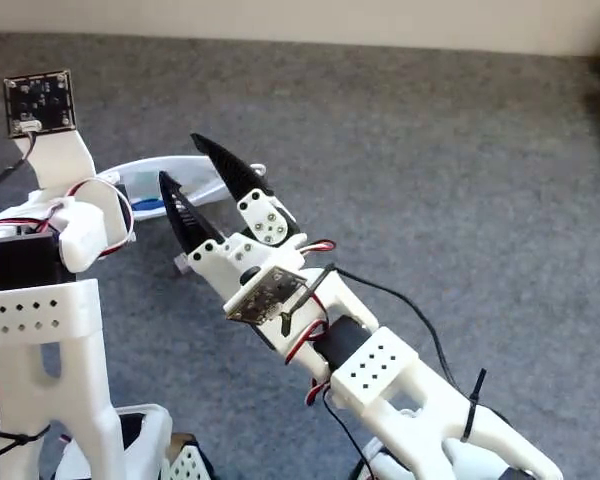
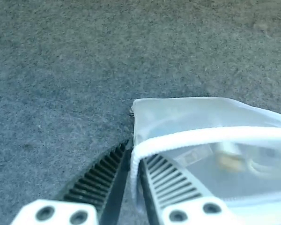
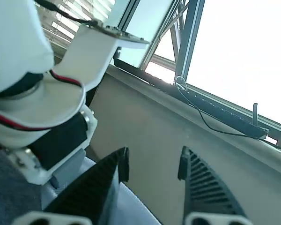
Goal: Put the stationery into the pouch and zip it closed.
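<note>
One soft, see-through pouch point(image 1: 155, 168) sat in the upper left of the high view, on the grey carpeted table point(image 1: 430, 150). It lay beside the left arm point(image 1: 50, 300), whose own fingers were hidden there. The right gripper point(image 1: 179, 158) hung over the pouch with its black fingers spread and nothing between them. Open carpet ran off to the right and top of the frame, so there looked to be ample room to move that way.

In the left wrist view, the left gripper point(image 2: 131, 150) was pinched shut on the pouch's white zip band at its corner, in the lower middle. Stationery point(image 2: 229, 159) showed through the mesh at lower right. The fabric looked light and limp and likely to sag or fold. The stiffer zip band seemed the better place to hold it, though the slider could not be made out.

In the right wrist view, the right gripper point(image 3: 152, 164) stood apart, tilted up toward the wall and window. The pale pouch lay below it at the bottom edge, and the left arm crowded the left side, which looked like the tight quarter.
</note>
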Controlling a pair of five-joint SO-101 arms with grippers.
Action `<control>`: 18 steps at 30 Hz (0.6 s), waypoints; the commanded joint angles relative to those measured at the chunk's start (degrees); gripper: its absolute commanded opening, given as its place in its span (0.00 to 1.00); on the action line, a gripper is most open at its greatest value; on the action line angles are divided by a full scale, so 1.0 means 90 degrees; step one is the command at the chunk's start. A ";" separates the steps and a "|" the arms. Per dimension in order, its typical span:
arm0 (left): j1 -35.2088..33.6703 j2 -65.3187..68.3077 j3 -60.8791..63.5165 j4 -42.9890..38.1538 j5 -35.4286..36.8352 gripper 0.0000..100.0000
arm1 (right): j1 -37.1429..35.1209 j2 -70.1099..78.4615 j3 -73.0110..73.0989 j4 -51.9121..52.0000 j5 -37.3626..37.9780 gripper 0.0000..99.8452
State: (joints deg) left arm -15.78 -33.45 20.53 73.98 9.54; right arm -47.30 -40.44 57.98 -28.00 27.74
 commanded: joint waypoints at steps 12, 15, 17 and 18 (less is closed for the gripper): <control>0.0054 0.0142 0.0103 -0.0039 -0.0039 0.01 | -0.0073 -0.2955 0.0728 0.2017 -0.0020 0.16; 0.0054 0.0142 0.0083 -0.0039 -0.0049 0.01 | -0.0034 -0.3267 0.0728 0.2672 -0.0752 0.16; 0.0054 0.0142 0.0054 -0.0039 -0.0049 0.01 | -0.0034 -0.3326 0.0728 0.3101 -0.1241 0.16; 0.0054 0.0142 0.0044 -0.0039 -0.0049 0.01 | -0.0024 -0.3336 0.0718 0.3277 -0.1426 0.16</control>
State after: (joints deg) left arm -15.78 -33.45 20.53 73.98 9.54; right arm -47.30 -67.96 65.19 -4.62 22.02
